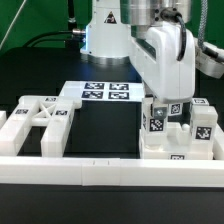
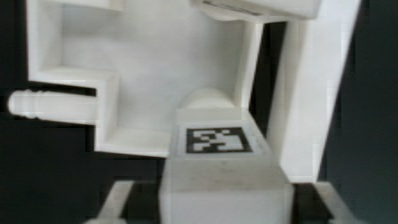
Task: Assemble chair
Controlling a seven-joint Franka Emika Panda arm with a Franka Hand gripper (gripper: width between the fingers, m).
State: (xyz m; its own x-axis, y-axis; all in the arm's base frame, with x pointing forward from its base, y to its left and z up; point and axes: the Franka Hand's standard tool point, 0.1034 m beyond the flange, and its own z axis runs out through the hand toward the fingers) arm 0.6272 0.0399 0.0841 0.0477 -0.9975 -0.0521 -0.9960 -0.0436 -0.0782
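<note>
In the exterior view, my gripper (image 1: pixel 160 106) reaches down over the chair parts grouped at the right (image 1: pixel 185 135). It is shut on an upright white tagged post (image 1: pixel 157 122) that stands among those blocks. The wrist view shows the same post (image 2: pixel 217 150) with its square tag running up between my fingers (image 2: pixel 121 198), and the gripper (image 2: pixel 214 208) closed around it. Beyond the post is a larger white chair piece (image 2: pixel 107 60) with a round peg (image 2: pixel 45 103) sticking out of its side. More notched white chair blocks (image 1: pixel 40 120) lie at the exterior view's left.
The marker board (image 1: pixel 105 92) lies flat at the back middle of the black table. A long plain white rail (image 1: pixel 100 172) runs along the front edge. The arm's white base (image 1: pixel 105 30) stands behind the board.
</note>
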